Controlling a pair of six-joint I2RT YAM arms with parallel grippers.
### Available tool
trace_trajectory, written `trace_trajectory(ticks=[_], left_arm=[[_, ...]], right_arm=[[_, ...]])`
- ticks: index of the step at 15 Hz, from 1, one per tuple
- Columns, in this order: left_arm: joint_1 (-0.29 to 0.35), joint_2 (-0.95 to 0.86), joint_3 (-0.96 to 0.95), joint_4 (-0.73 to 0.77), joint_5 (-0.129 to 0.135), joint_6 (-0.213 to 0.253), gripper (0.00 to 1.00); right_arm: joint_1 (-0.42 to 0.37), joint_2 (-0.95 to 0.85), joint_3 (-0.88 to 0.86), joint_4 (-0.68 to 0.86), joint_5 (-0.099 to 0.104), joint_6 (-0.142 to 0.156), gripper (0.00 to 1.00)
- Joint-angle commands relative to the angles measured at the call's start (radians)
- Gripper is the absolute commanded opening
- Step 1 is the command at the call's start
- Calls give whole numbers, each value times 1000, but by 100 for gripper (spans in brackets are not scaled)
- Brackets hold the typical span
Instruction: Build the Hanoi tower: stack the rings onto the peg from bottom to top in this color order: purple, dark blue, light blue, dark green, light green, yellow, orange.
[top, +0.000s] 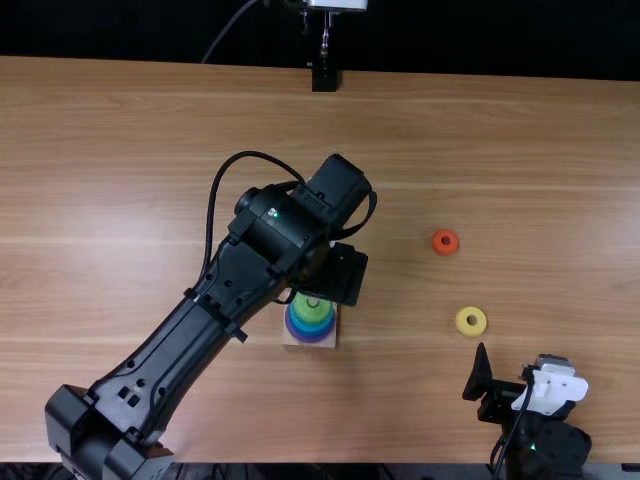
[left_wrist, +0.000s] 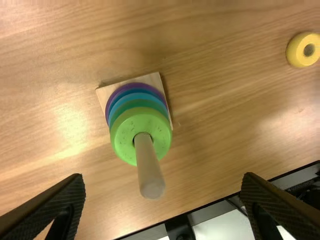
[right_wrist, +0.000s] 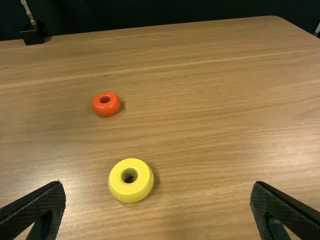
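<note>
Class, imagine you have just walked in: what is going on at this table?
Two robot arms are building a ring tower, and neither is holding a ring. The left gripper is open around the tip of the peg. Stacked on it, bottom to top, are the purple, dark blue, light blue, dark green and light green rings. The yellow ring and orange ring lie on the table, the yellow one nearer the open right gripper.

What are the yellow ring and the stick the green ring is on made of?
The yellow ring looks like painted wood or maybe plastic: smooth, evenly coloured, softly shiny. The stick seems to be bare wood, because it's pale tan and dull.
</note>
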Motion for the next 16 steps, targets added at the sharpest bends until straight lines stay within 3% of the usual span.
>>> trace_trajectory(ticks=[1,4,6,7,8,10,11,14,16], left_arm=[[57,-14,50,31,2,-5,100],[188,-119,5,130,2,-3,100],[271,-197,-136,244,4,0,100],[325,-247,-202,312,10,28,100],[385,-290,-282,380,43,90,100],[478,-410,-455,553,135,206,100],[526,-461,-539,656,150,236,100],[613,-680,-852,964,124,265,100],[653,-837,-1019,1130,80,265,100]], right_arm=[[-8,-12,-107,-59,12,-1,100],[-8,-12,-107,-59,12,-1,100],[-8,-12,-107,-59,12,-1,100],[-8,-12,-107,-59,12,-1,100],[-8,-12,-107,-59,12,-1,100],[-8,-12,-107,-59,12,-1,100],[-8,-12,-106,-59,12,-1,100],[-8,-12,-107,-59,10,-1,100],[-8,-12,-107,-59,12,-1,100]])
